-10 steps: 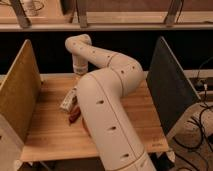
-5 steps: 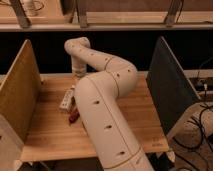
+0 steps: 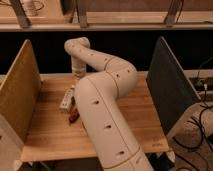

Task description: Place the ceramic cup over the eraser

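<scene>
Barely anything is changing in the camera view, so you are not looking at much progress. Over the last second the arm [image 3: 107, 115] is only shifting its elbow a touch, and the tool [image 3: 77, 73] is staying where it was, hanging low over the bench [image 3: 50, 137] near the far edge, toward the far left corner. You are not getting a view of its state: whether it is released, clenched or grasping something cannot be told from here.

The ceramic cup is not showing anywhere you can pick it out. It may be sitting at the tool or behind the arm, but that is only a guess. A pale oblong thing [image 3: 66, 99] and a small reddish thing [image 3: 74, 115] are lying just beside each other toward the left edge, nearer you than the tool. Which of them, if either, is the eraser is not clear. By my reading, the placing step is happening now.
</scene>
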### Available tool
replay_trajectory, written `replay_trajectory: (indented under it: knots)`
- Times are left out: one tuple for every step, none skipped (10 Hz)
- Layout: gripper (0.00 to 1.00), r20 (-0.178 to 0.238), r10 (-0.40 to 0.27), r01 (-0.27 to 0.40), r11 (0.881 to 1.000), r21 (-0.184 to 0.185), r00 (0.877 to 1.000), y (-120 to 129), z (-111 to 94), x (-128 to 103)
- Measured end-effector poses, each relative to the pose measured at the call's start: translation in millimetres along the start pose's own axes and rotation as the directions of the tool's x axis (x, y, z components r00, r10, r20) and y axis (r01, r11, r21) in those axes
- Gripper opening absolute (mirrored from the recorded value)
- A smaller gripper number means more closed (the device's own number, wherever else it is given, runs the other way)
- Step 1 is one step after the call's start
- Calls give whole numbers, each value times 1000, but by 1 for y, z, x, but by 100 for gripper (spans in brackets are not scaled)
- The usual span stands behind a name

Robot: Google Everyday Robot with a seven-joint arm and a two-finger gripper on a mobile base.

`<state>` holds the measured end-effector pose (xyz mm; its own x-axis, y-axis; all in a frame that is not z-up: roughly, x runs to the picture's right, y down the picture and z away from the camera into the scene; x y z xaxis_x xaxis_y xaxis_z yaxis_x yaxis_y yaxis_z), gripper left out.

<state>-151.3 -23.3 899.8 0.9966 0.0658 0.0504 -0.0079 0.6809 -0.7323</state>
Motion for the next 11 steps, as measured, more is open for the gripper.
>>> replay_trajectory:
  knots:
    - [43,0,0,0,1000,0,1000,0,0,0]
    - [52,0,0,0,1000,0,1000,0,0,0]
    - [65,0,0,0,1000,0,1000,0,0,0]
    - [73,0,0,0,1000,0,1000,0,0,0]
    - [78,0,0,0,1000,0,1000,0,0,0]
    - [80,0,0,0,1000,0,1000,0,0,0]
    - [80,0,0,0,1000,0,1000,0,0,0]
    - [80,0,0,0,1000,0,1000,0,0,0]
    - [80,0,0,0,1000,0,1000,0,0,0]
    - [80,0,0,0,1000,0,1000,0,0,0]
    - [80,0,0,0,1000,0,1000,0,0,0]
